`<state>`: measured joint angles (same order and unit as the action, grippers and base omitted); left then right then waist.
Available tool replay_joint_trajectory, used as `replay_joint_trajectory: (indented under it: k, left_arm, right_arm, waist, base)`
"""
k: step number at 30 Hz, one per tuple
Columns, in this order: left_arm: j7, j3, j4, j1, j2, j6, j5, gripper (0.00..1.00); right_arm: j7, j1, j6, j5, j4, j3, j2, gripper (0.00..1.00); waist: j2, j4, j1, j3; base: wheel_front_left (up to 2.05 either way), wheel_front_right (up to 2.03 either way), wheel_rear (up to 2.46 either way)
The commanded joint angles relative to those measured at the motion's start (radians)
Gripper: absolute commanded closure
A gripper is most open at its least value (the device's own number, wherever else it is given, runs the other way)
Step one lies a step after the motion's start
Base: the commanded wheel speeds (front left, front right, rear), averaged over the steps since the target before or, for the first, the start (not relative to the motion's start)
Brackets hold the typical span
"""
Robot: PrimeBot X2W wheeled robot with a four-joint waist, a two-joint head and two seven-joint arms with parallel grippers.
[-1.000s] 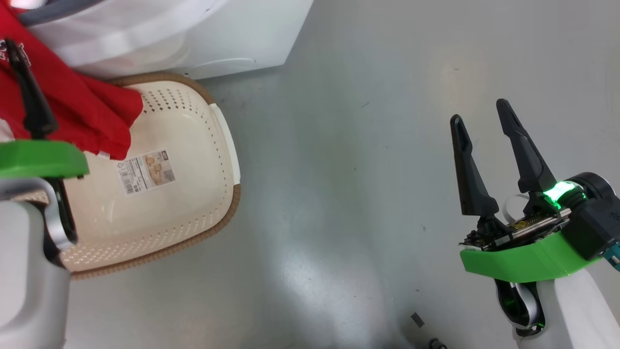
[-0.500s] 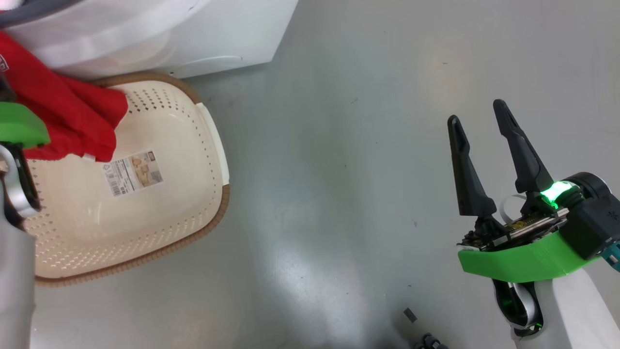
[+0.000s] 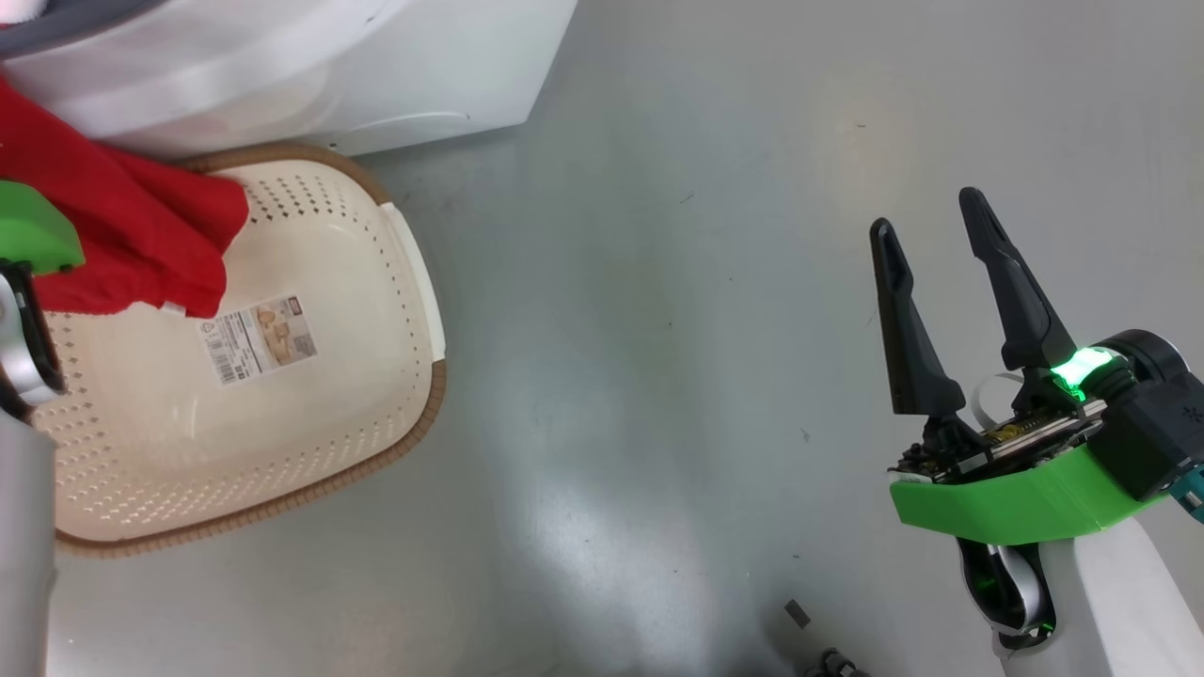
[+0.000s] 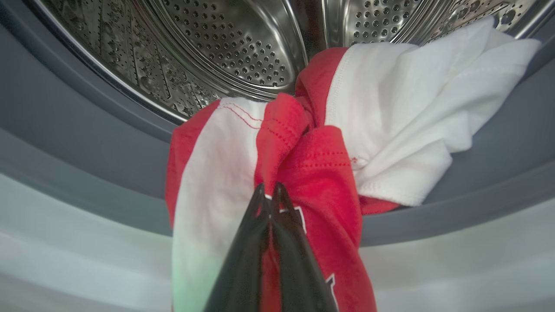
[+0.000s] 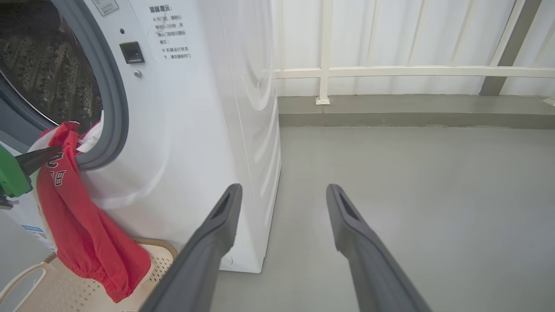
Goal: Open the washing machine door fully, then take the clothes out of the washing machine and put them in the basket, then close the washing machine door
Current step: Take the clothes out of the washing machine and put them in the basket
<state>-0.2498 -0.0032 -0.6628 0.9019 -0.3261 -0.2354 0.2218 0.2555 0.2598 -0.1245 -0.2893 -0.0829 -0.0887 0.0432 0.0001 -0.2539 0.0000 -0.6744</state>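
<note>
Your left gripper (image 4: 269,190): fingers pinched together on red fold of clothes (image 4: 321,173) at mouth of washing machine (image 5: 195,108). Clothes drape over grey seal (image 4: 78,121), white part at drum (image 4: 243,56) edge, red end hanging over basket (image 3: 428,404) just beside machine front. Your right gripper (image 3: 926,213): fingers apart, gripping nothing, above floor (image 3: 658,282), well right of basket.

The clothes (image 4: 321,173) show bright red against plain white panels, with white lettering on the red. The drum (image 4: 243,56) gleams steel, dotted all over with small holes, its seal (image 4: 78,125) a dull grey-blue. The washing machine (image 5: 195,130) is white. The basket (image 3: 282,423) is cream, pierced in diamond-shaped rows, rimmed in woven brown — and the floor (image 3: 658,282) is pale grey.
</note>
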Motion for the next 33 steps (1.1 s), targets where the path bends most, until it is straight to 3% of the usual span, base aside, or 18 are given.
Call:
replay_joint_trajectory:
  k: [1,16,27,33]
  left_arm:
    - [-0.011,0.021,0.021,-0.014,-0.04,0.009,0.008,1.0]
    - [-0.012,0.058,0.301,-0.197,-0.02,0.012,0.007,1.0]
    - [0.018,0.028,0.635,-0.394,0.02,-0.035,-0.018,1.0]
    - [0.046,0.007,0.745,-0.485,0.046,-0.055,-0.022,1.0]
  right_arm:
    - [0.006,-0.014,-0.006,0.004,-0.023,-0.022,0.007,0.0]
    - [0.006,-0.024,-0.006,0.007,-0.027,-0.015,0.007,0.0]
    - [0.006,-0.025,-0.006,0.005,-0.031,-0.004,0.007,0.0]
    - [0.006,-0.023,-0.006,0.002,-0.032,-0.003,0.007,0.0]
  waist:
    - [-0.0001,0.002,0.0,0.001]
    - [-0.0001,0.025,0.0,0.008]
    - [-0.0001,0.04,0.0,0.005]
    - [-0.0001,0.044,0.0,0.0]
  base:
    - [0.0,0.0,0.0]
    - [0.0,0.0,0.0]
    - [0.0,0.0,0.0]
    - [0.0,0.0,0.0]
